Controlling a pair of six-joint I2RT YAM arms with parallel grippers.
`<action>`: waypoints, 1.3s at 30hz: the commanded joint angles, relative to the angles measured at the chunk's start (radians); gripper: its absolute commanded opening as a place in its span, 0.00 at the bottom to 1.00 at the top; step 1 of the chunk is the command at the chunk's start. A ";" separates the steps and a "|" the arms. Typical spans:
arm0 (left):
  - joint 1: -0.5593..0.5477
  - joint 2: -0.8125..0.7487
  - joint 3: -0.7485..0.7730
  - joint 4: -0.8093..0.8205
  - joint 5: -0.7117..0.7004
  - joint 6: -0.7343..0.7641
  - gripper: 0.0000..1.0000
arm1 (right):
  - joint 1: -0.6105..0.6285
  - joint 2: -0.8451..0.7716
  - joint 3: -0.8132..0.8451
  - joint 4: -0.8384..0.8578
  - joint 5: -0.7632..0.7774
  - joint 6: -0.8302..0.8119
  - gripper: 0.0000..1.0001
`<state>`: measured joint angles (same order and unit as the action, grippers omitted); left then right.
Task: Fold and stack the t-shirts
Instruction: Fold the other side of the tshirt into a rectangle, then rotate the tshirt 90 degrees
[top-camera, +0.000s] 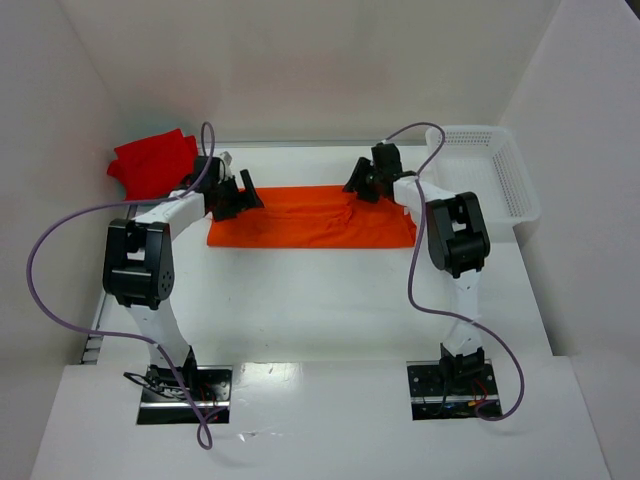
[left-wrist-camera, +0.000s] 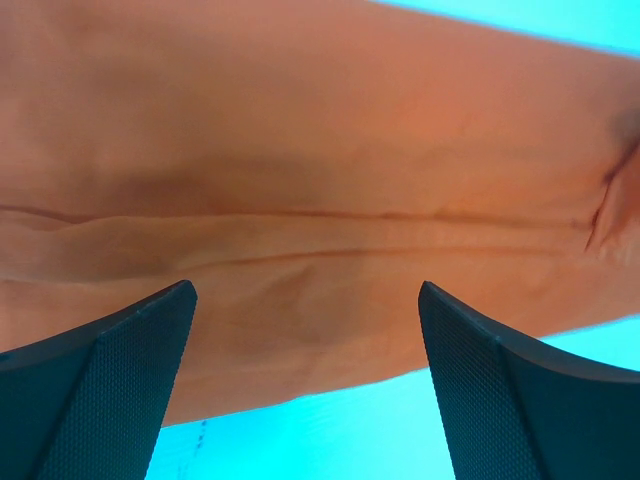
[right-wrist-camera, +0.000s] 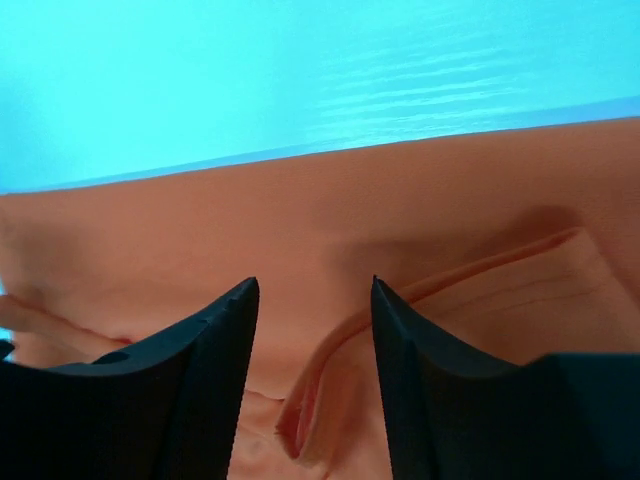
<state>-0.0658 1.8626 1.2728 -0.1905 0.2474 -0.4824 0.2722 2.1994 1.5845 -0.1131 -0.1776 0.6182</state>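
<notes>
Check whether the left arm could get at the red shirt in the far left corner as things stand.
Probably yes. The left gripper hangs open over the left end of the orange shirt, and the red shirt lies close by with nothing between them.
</notes>
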 joint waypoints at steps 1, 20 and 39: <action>0.006 -0.029 0.037 0.025 -0.085 -0.052 1.00 | -0.013 -0.146 0.057 -0.065 0.113 -0.072 0.75; -0.003 0.107 0.223 -0.178 0.171 1.189 1.00 | -0.048 -0.601 -0.386 -0.048 0.047 -0.003 1.00; -0.152 0.244 0.264 -0.371 -0.045 1.171 1.00 | -0.048 -0.665 -0.437 -0.117 0.058 0.054 1.00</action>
<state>-0.1699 2.0804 1.5208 -0.4824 0.2481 0.7036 0.2218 1.5669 1.1595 -0.2222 -0.1280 0.6579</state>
